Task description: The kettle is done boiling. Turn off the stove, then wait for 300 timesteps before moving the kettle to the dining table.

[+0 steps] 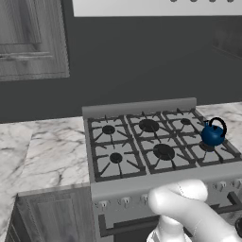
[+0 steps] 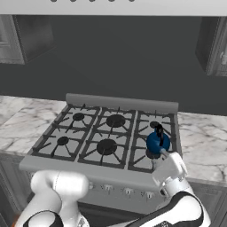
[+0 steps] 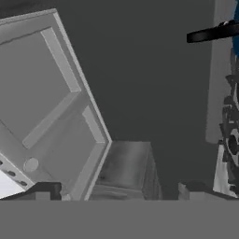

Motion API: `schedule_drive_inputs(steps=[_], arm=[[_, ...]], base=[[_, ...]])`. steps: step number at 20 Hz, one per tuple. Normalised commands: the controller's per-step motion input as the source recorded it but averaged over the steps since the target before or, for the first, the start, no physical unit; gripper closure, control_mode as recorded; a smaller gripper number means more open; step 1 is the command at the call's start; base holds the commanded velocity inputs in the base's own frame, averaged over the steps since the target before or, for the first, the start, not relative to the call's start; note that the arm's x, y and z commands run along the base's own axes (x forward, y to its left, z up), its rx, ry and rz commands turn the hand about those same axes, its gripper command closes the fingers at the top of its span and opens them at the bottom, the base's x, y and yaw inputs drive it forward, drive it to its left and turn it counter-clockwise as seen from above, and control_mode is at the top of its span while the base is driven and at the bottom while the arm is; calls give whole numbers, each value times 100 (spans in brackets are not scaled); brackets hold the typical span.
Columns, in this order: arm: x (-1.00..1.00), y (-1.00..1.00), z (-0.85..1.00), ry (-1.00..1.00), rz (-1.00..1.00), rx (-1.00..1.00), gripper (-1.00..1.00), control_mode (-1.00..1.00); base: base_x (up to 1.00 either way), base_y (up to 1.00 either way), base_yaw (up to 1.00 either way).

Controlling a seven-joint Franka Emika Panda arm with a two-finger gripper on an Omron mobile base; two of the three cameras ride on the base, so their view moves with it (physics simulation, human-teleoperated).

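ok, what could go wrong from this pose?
1. The open gripper is rolled sideways and faces the wall cabinet, not the knob row, so a blind reach could miss the right knob.
2. The kettle sits close above the wrist on the front right burner; a lift of the arm might knock it.

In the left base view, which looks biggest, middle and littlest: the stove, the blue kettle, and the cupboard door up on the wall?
1. The stove, biggest.
2. The cupboard door, partly cut off by the picture's edge.
3. The kettle, littlest.
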Motion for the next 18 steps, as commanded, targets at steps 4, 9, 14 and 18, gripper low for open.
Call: schedule_drive_inputs(steps=[4,9,14,18], arm=[[7,0,1,-4,0,-38,-100,-100],[16,0,5,-1,0,-35,-100,-100],[29,0,0,1,-1,-31,-100,-100],[31,1,-10,6,-2,-22,-100,-100]], base=[[0,0,0],[0,0,0],[0,0,0],[0,0,0]])
